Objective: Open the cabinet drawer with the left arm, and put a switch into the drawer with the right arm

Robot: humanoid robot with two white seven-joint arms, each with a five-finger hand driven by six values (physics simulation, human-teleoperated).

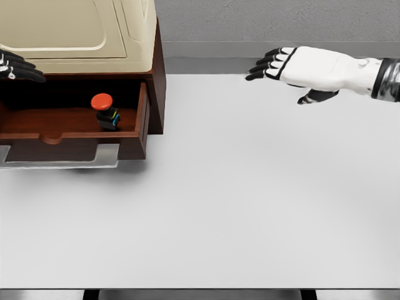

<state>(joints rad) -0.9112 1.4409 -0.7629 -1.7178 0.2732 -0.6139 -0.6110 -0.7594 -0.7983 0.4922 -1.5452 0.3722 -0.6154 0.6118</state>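
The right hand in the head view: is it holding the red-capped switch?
No. The right hand hangs open and empty above the table, while the switch stands inside the open drawer.

Red-capped black switch (105, 111); reddish-brown drawer (75, 140); cream-topped cabinet (81, 31); white table (250, 200)

Cropped and hidden parts, head view

The cabinet (81, 37) runs off the frame at 11 o'clock, its top and left side lost. The drawer (75, 134) is cut at 9 o'clock. Of the left hand (19, 65) only dark fingertips show at the edge. The right arm (387, 80) leaves at 3 o'clock. The switch (105, 111) is too small for its labels to be read.
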